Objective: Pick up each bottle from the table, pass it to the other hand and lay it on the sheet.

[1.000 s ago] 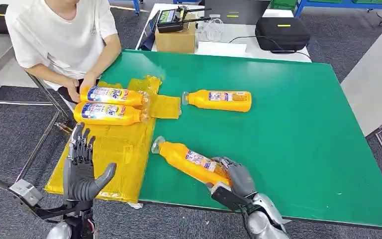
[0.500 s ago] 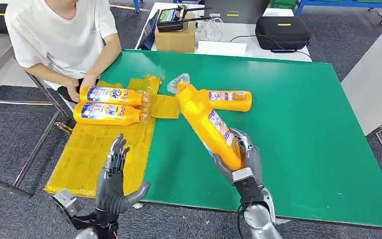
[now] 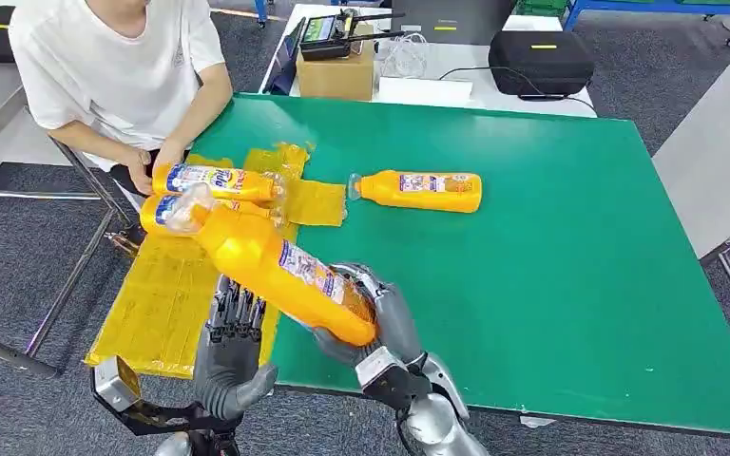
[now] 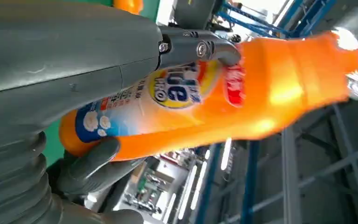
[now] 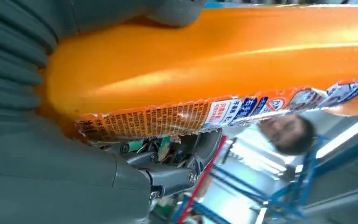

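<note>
The right hand [image 3: 380,318] grips the base of an orange bottle [image 3: 276,271], lifted off the green table [image 3: 551,247] and tilted, cap end over the yellow sheet [image 3: 166,294]. The left hand [image 3: 231,347] is beneath it, fingers spread, holding nothing. Two bottles [image 3: 214,180] lie on the sheet, a fourth [image 3: 418,190] on the table. A person [image 3: 114,66] sits beyond the sheet.

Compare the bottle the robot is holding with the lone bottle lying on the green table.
The held bottle is lifted off the table, gripped at its base by the right hand, slanting with its cap over the yellow sheet; the lone bottle lies flat on the green table, untouched. Both are orange with clear caps and similar labels.
</note>
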{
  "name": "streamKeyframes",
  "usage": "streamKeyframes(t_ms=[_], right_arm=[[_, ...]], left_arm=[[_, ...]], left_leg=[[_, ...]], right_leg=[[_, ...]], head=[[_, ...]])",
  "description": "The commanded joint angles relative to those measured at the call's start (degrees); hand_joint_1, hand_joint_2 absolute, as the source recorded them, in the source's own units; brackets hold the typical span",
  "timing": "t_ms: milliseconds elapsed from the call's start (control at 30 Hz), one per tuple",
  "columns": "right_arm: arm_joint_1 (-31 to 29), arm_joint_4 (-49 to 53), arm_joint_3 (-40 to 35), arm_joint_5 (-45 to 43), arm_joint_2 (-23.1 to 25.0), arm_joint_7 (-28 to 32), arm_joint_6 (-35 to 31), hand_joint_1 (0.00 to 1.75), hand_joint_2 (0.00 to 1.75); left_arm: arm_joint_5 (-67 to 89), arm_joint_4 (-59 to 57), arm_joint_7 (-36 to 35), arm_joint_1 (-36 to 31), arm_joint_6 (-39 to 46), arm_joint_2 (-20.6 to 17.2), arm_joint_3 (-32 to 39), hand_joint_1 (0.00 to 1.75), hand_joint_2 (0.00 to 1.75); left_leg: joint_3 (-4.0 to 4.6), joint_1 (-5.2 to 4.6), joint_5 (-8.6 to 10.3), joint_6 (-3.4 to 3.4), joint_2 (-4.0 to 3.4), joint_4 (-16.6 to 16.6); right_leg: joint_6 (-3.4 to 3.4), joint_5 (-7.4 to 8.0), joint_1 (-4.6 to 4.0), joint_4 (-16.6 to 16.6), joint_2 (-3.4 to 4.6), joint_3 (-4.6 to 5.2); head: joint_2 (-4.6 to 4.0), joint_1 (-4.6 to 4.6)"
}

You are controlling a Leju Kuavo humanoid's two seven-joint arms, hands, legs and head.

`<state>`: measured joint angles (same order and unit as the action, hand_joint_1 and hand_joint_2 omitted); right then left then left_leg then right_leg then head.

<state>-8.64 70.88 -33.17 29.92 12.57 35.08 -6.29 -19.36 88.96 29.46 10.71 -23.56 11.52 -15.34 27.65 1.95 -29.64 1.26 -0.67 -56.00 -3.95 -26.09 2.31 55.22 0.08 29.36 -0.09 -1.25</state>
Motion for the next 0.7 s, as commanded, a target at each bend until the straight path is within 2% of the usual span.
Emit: streamKeyframes(t_ms=[33,300,433,500,533,567,600,633,667,700], right_arm=[[-3.2,-3.7,-10.4,-2.0,-0.3,3.5,-1.4,1.75,1.75],[-3.4,-6.8,-12.8,-3.3,-1.0,3.3,-1.0,1.75,1.75],[-4.6,-14.5,-15.6,-3.2,0.0,1.1,1.8,1.75,1.75],[-4.7,-17.1,-16.3,-3.3,0.4,1.9,1.6,1.75,1.75],[-5.0,-18.6,-17.0,-3.5,0.6,1.9,2.1,1.75,1.75],[-5.0,-18.8,-17.2,-3.5,0.6,1.9,2.2,1.75,1.75],[-5.0,-19.2,-17.2,-3.6,0.5,1.8,2.2,1.75,1.75],[-5.2,-19.7,-17.5,-2.6,0.3,0.0,1.8,0.56,1.75],[-5.2,-19.7,-17.5,-2.6,0.3,0.0,1.8,0.56,1.75],[-5.1,-19.3,-17.2,-2.2,0.0,-0.6,1.3,0.0,1.75]], left_arm=[[-1.0,-4.2,-1.3,-4.5,-0.2,-0.9,-2.6,0.0,1.75],[2.4,-2.5,-0.2,-4.7,2.4,-1.0,-2.5,0.0,1.75],[1.8,-0.7,1.0,-4.2,3.2,-0.3,-0.1,0.0,1.75],[1.5,0.1,1.2,-4.1,3.0,-0.3,0.6,0.0,1.75],[0.7,0.7,1.5,-4.0,2.4,0.0,1.4,0.86,1.75],[0.4,0.9,1.6,-3.9,2.1,0.0,1.5,0.86,1.75],[-0.8,1.5,1.8,-3.8,0.9,0.1,2.0,1.75,1.75],[-2.3,2.1,2.1,-3.4,-0.4,0.2,2.7,1.75,1.75],[-2.3,2.1,2.1,-3.4,-0.4,0.2,2.7,1.75,1.75],[-2.9,2.8,2.2,-3.1,-1.1,0.3,3.5,1.75,1.75]], left_leg=[[-0.06,-0.01,0.02,-0.09,0.06,0.1],[-0.09,0.02,0.02,-0.15,0.03,0.1],[-0.16,0.03,0.04,-0.18,0.03,0.2],[-0.13,0.03,0.03,-0.13,0.04,0.2],[-0.11,0.01,0.03,-0.09,0.06,0.1],[-0.18,0.04,0.04,-0.14,0.09,0.2],[-0.14,0.06,0.03,-0.12,0.09,0.2],[-0.17,0.07,0.04,-0.18,0.15,0.2],[-0.12,0.04,0.02,-0.15,0.13,0.2],[-0.11,0.06,0.02,-0.14,0.13,0.1]], right_leg=[[0.15,0.0,-0.03,-0.1,-0.04,-0.06],[0.2,0.03,-0.06,-0.1,0.0,-0.08],[0.28,0.06,-0.09,-0.2,0.0,-0.15],[0.23,0.03,-0.08,-0.2,0.0,-0.12],[0.17,0.01,-0.05,-0.1,-0.03,-0.09],[0.26,0.03,-0.1,-0.2,-0.05,-0.17],[0.23,0.02,-0.11,-0.2,-0.06,-0.13],[0.31,0.02,-0.14,-0.2,-0.1,-0.18],[0.23,0.01,-0.1,-0.2,-0.1,-0.11],[0.21,0.0,-0.11,-0.2,-0.09,-0.1]], head=[[0.0,0.0],[0.0,-0.02],[0.0,-0.02],[0.0,0.0],[0.0,-0.02],[0.0,-0.02],[0.0,0.0],[0.0,-0.02],[0.0,-0.02],[0.0,-0.02]])
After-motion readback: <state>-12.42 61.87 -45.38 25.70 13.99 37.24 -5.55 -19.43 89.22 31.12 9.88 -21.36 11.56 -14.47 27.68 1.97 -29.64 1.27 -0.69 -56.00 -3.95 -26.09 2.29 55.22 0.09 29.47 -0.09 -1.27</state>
